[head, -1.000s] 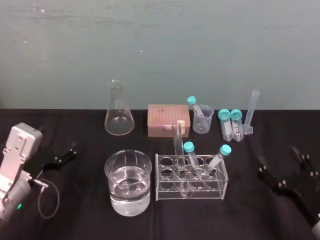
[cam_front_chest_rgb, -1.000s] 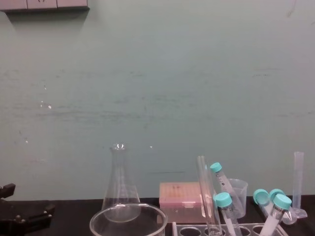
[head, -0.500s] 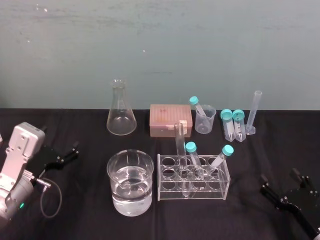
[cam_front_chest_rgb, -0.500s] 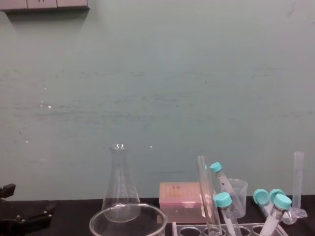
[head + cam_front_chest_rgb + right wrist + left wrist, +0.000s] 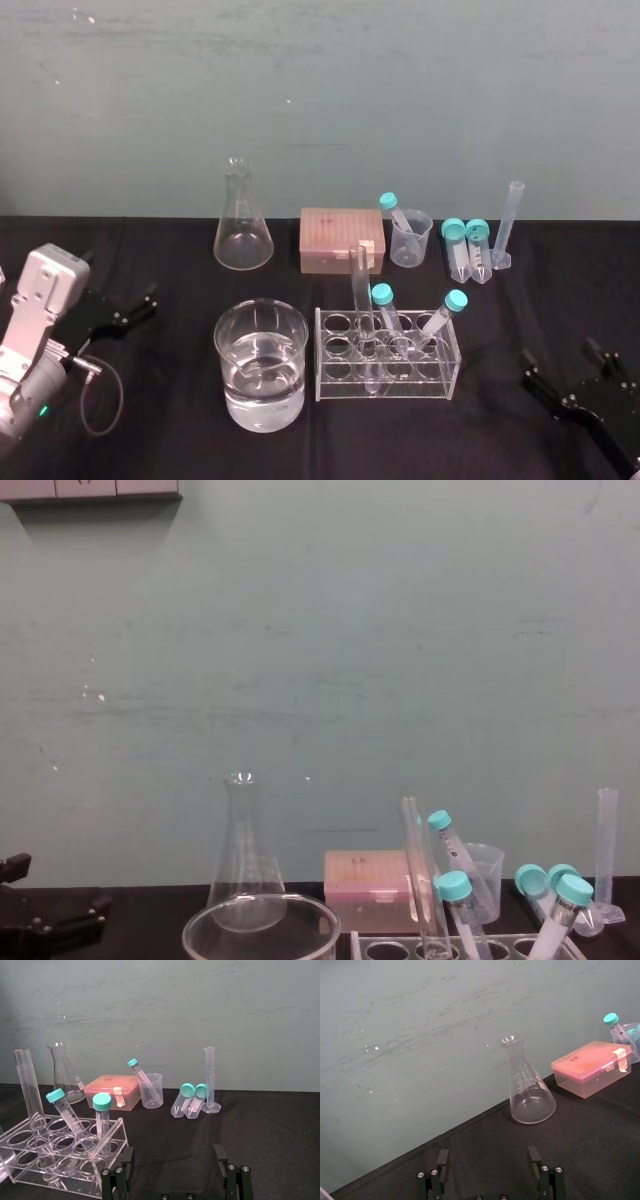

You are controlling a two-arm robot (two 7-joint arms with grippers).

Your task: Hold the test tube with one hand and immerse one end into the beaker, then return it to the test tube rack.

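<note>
Test tube (image 5: 362,310) leans in a second-from-left hole of the test tube rack (image 5: 388,392) at mid-bench, just beside the beaker (image 5: 235,350). Left gripper (image 5: 148,300), fingers spread and empty, is near the bench's left edge. Right gripper (image 5: 562,355), likewise spread, is by the front right corner. Both are well apart from it.
</note>
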